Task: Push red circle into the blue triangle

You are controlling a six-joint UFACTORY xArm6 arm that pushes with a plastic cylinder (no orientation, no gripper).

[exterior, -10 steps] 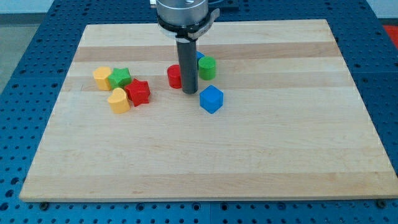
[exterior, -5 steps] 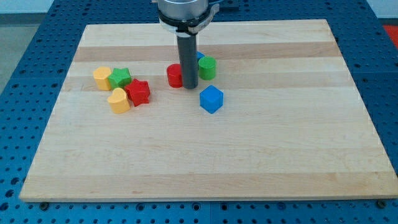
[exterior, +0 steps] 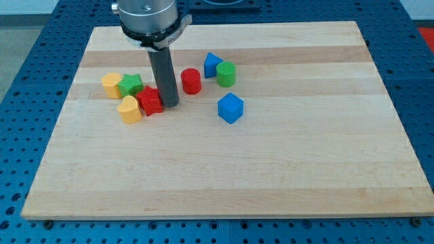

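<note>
The rod has no jaws to spread or press together, and it holds nothing. My tip rests on the wooden board, right beside the red star block, on the star's right in the view; whether they touch cannot be told. The red circle stands apart from the tip, up and to the view's right. The blue triangle lies just beyond the circle, further right and slightly higher, with a small gap between them. A green cylinder touches the triangle's right side. A blue cube sits alone below them. Left of the star cluster a yellow block, a green star block and another yellow block.
</note>
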